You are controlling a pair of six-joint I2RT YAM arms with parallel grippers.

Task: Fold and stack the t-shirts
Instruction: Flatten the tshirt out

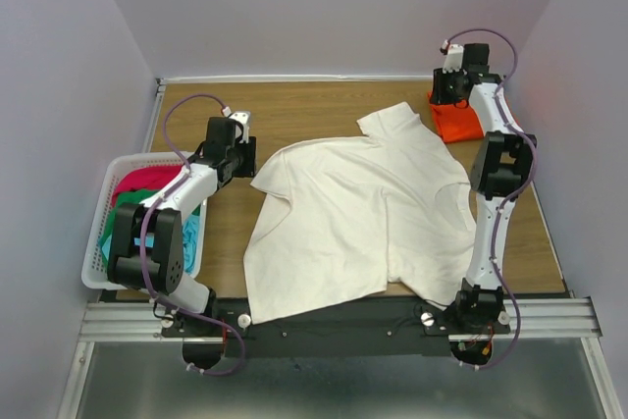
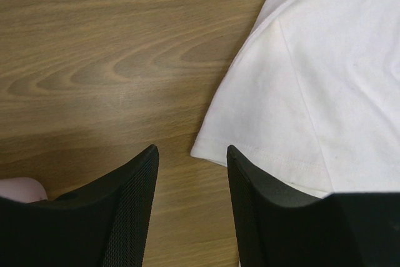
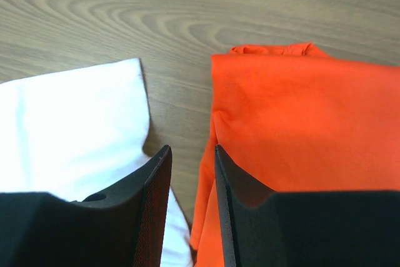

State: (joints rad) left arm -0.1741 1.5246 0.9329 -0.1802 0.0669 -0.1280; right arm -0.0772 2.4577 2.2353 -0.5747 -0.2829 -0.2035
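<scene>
Top external view takes in the whole table (image 1: 314, 110): the cream-white t-shirt (image 1: 363, 213) lies spread flat across the middle, its collar toward the right and its bottom hem toward the left. The orange t-shirt (image 1: 457, 123) sits folded in the far right corner. A white lattice basket (image 1: 98, 242) stands at the left edge, toward the near left corner, holding crimson cloth (image 1: 147, 183), green cloth (image 1: 132, 208) and light blue cloth (image 1: 191, 231). A rounded corner of that basket appears in the left wrist view. From above, the left gripper (image 1: 240, 152) sits just beside a corner of the cream-white shirt's bottom hem and the right gripper (image 1: 453, 95) reaches over the orange shirt's far end, but finger spacing cannot be read there. Left wrist view settles it: the left gripper (image 2: 190, 151) has its 2 fingers apart with only bare wood between them, the bottom hem corner of the cream-white t-shirt (image 2: 312, 92) just beside the right-hand finger. Right wrist view shows the right gripper (image 3: 190, 149) with a narrow gap between its 2 fingers, nothing held, over the strip of wood dividing the cream-white t-shirt (image 3: 75, 123) from the orange t-shirt (image 3: 300, 129).
</scene>
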